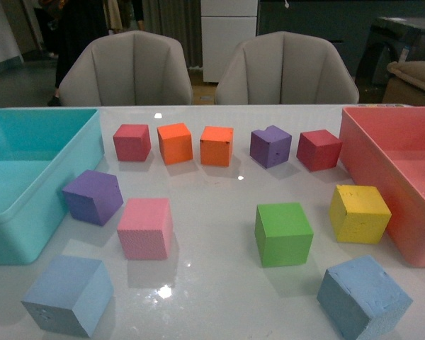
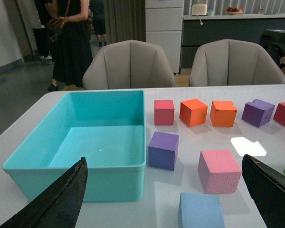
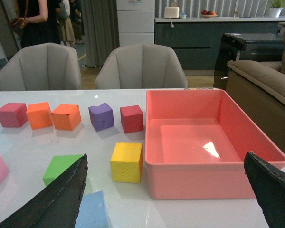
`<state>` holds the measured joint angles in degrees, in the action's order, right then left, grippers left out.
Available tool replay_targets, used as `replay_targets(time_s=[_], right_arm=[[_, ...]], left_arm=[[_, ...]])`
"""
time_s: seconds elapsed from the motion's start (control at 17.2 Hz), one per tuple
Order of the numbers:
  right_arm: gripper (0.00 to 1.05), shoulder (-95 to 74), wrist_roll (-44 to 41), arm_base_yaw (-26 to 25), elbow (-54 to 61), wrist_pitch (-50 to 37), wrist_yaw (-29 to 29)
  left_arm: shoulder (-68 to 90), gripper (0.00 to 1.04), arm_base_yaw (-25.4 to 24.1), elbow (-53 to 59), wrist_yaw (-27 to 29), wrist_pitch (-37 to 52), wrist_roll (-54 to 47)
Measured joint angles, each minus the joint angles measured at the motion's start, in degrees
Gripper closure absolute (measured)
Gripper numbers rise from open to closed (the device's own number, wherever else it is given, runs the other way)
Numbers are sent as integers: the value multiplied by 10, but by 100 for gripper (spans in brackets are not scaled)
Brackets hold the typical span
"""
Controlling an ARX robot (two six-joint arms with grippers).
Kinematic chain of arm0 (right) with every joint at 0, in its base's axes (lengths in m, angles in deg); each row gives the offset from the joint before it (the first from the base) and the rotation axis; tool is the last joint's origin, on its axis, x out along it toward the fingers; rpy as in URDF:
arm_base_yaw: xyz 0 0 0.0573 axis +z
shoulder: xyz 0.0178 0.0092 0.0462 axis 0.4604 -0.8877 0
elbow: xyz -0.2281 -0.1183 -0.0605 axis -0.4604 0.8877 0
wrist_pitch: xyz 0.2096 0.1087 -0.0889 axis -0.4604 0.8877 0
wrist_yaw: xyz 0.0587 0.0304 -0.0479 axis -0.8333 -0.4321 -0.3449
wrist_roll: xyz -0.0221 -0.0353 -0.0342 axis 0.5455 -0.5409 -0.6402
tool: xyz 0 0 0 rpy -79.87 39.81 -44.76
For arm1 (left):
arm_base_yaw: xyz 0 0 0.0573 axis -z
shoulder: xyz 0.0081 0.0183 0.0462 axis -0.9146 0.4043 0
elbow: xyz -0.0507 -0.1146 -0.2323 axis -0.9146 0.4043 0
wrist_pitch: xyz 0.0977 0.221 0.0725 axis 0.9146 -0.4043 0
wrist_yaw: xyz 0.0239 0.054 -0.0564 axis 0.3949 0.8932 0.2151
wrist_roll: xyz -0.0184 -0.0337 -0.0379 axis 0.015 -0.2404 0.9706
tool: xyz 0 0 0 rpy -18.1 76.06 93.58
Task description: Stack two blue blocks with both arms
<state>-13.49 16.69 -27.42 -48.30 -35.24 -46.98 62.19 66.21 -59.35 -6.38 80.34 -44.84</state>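
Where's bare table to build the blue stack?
Front centre, between the left blue block and right blue block, is bare. So is the strip between the pink cube and green cube. The back row, from the left red cube to the right red cube, is crowded.

White bench (image 1: 212,202): turquoise bin (image 1: 28,234) left, pink bin (image 1: 372,170) right, 11 foam cubes between; left light blue cube (image 1: 69,295), right light blue cube (image 1: 363,297) nearest camera.

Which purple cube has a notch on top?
The far-row purple cube, beside the dark red cube; the near purple cube, by the turquoise bin, looks whole.
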Motion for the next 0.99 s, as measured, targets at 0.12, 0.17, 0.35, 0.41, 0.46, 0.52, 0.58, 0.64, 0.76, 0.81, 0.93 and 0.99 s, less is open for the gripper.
replay_targets(time_s=[0.12, 0.17, 0.35, 0.41, 0.46, 0.52, 0.58, 0.64, 0.76, 0.81, 0.93, 0.99], right_arm=[[6, 0, 0, 0, 0, 0, 0], [6, 0, 0, 0, 0, 0, 0], [6, 0, 0, 0, 0, 0, 0], [6, 0, 0, 0, 0, 0, 0], [6, 0, 0, 0, 0, 0, 0], [6, 0, 0, 0, 0, 0, 0], [6, 0, 0, 0, 0, 0, 0], [6, 0, 0, 0, 0, 0, 0], [6, 0, 0, 0, 0, 0, 0], [6, 0, 0, 0, 0, 0, 0], [6, 0, 0, 0, 0, 0, 0], [6, 0, 0, 0, 0, 0, 0]], left_arm=[[0, 7, 0, 0, 0, 0, 0], [0, 7, 0, 0, 0, 0, 0], [0, 7, 0, 0, 0, 0, 0], [0, 7, 0, 0, 0, 0, 0], [0, 7, 0, 0, 0, 0, 0], [0, 7, 0, 0, 0, 0, 0], [0, 7, 0, 0, 0, 0, 0], [0, 7, 0, 0, 0, 0, 0], [0, 7, 0, 0, 0, 0, 0], [0, 7, 0, 0, 0, 0, 0], [0, 7, 0, 0, 0, 0, 0], [0, 7, 0, 0, 0, 0, 0]])
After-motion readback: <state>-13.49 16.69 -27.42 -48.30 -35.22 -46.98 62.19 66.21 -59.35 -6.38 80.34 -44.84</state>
